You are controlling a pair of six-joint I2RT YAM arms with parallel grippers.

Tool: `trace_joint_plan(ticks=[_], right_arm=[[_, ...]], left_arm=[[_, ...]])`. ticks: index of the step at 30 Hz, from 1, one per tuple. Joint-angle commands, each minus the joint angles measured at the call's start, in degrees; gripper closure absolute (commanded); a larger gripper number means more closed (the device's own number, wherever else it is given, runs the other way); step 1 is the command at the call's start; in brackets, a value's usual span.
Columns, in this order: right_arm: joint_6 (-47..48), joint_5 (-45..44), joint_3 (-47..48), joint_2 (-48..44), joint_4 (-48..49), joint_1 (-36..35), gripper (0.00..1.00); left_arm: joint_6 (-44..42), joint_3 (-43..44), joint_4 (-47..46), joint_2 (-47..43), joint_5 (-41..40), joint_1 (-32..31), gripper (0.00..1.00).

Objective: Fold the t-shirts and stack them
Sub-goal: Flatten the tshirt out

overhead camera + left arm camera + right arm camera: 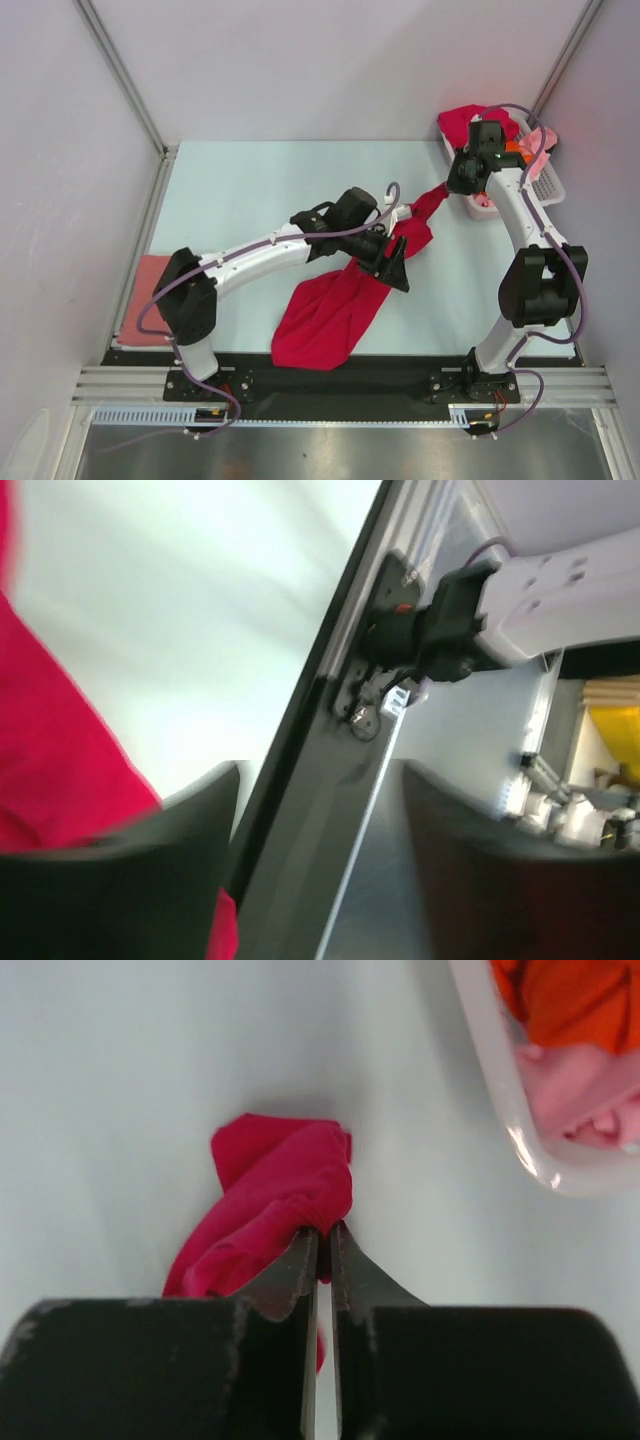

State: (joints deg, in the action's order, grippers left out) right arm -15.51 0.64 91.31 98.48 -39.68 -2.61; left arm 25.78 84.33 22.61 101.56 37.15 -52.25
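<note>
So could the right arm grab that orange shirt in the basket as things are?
Probably within reach: the basket sits right beside the right claw, and the orange shirt shows inside. But that claw is pinching the red shirt, so it would have to let go first.

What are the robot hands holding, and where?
The right gripper pinches a bunched end of the crimson red cloth t-shirt; left gripper holds nothing.

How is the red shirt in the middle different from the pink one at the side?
The red shirt lies rumpled and stretched out; the pink shirt lies flat in a neat rectangle. The right end effector pinches the red one; no end effector holds the pink one. Both are on the table.
</note>
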Motion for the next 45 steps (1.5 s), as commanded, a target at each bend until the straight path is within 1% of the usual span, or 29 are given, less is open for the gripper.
trace_joint_plan(ticks=[1,2,4,5,6,7,8,9,10,11,13,15,16,19,20,21,24,25,26,28,32,34,35,36,37,39,41,42,45], right_arm=[[-0.40,-5.74,1.16,0.14,-6.53,0.15,0.89],[-0.31,-6.00,0.63,0.05,-7.16,-0.02,0.81],[0.12,-5.92,-0.86,-0.83,-8.47,-0.11,0.72],[0.47,-6.01,-1.30,-1.18,-8.83,-0.03,0.65],[0.57,-6.09,-2.18,-1.70,-9.18,0.06,0.62],[0.65,-5.66,-2.53,-2.84,-9.45,-0.02,0.59],[0.74,-5.48,-2.89,-3.63,-9.54,-0.20,0.53],[0.92,-5.57,-3.24,-4.25,-9.71,-0.37,0.50],[1.18,-5.91,-3.76,-5.30,-10.32,-0.64,0.47],[1.79,-6.44,-3.86,-5.66,-10.85,-0.99,0.44],[2.50,-6.89,-3.59,-6.36,-12.60,-1.25,0.43],[3.29,-2.87,-4.12,-8.64,-12.97,-1.95,0.41],[2.94,-1.62,-4.82,-9.52,-12.53,-2.83,0.40],[1.10,4.62,-9.56,-13.04,-10.78,-7.66,0.37],[0.05,6.02,-12.96,-14.61,-10.16,-8.72,0.36],[-0.92,9.95,-14.82,-15.32,-9.11,-11.25,0.36],[-4.96,16.11,-23.35,-18.49,-1.91,-16.52,0.34],[-8.10,17.45,-25.11,-18.67,0.98,-17.51,0.35],[-9.61,18.42,-26.60,-18.76,2.14,-18.12,0.35],[-12.78,21.23,-30.65,-19.29,6.36,-19.45,0.36],[-15.78,22.99,-33.82,-18.06,9.97,-20.06,0.38],[-16.66,23.26,-34.26,-16.22,11.46,-20.15,0.39],[-17.36,23.52,-34.18,-15.51,11.99,-20.24,0.40],[-17.89,23.44,-34.18,-14.72,12.78,-20.24,0.41],[-18.24,23.44,-34.00,-13.32,13.22,-20.33,0.46],[-19.30,23.26,-33.74,-11.82,14.45,-20.33,0.48],[-20.08,23.35,-32.69,-9.36,15.16,-20.33,0.50],[-20.78,23.70,-32.25,-8.49,15.86,-20.33,0.51],[-21.75,24.84,-29.88,-4.79,16.39,-20.77,0.56]], left_arm=[[-5.73,1.63,7.35,-4.86,-2.42,-0.14,0.22],[-6.26,0.75,7.79,-6.18,-3.30,0.82,0.16],[-5.83,-3.11,8.85,-11.28,-4.97,2.23,0.15],[-5.22,-4.78,8.85,-13.21,-5.76,3.89,0.15],[-4.87,-8.54,8.94,-17.93,-7.60,4.78,0.16],[-4.51,-10.57,8.94,-19.98,-8.57,6.70,0.19],[-3.38,-14.60,9.20,-22.52,-10.23,7.85,0.20],[-2.85,-16.55,9.55,-24.46,-13.12,9.00,0.21],[-2.32,-18.57,10.25,-27.87,-14.46,11.44,0.21],[-1.70,-22.07,10.61,-29.12,-15.51,12.86,0.21],[-1.44,-24.65,12.71,-30.80,-19.80,16.19,0.19],[-0.91,-27.46,13.33,-30.02,-23.67,17.26,0.14],[-0.47,-28.17,14.03,-29.15,-28.05,17.44,0.09],[-0.12,-29.05,13.78,-22.47,-30.72,17.53,0.07],[0.06,-29.23,12.82,-18.98,-30.82,17.53,0.06],[0.15,-29.23,11.68,-17.55,-31.08,17.62,0.06],[0.15,-28.35,7.63,-12.19,-30.47,17.79,0.08],[0.23,-27.83,6.23,-10.87,-30.03,17.88,0.10],[-0.11,-26.52,5.61,-9.72,-29.07,17.80,0.12],[-1.08,-25.19,4.20,-5.51,-28.10,17.88,0.18],[-2.14,-21.76,3.58,0.39,-23.97,17.97,0.28],[-2.75,-21.41,2.70,3.02,-22.47,18.32,0.42],[-2.84,-20.97,2.35,3.81,-21.86,18.58,0.50],[-3.01,-20.79,1.91,4.43,-20.55,19.54,0.70],[-3.19,-20.09,1.74,5.05,-20.27,20.16,0.80],[-3.45,-18.95,1.47,4.97,-21.14,22.70,1.00],[-4.16,-15.63,2.08,4.97,-22.55,24.90,1.00],[-4.25,-14.30,2.78,4.97,-24.38,27.26,1.00],[-4.25,-8.76,2.88,4.44,-25.28,31.49,1.00]])
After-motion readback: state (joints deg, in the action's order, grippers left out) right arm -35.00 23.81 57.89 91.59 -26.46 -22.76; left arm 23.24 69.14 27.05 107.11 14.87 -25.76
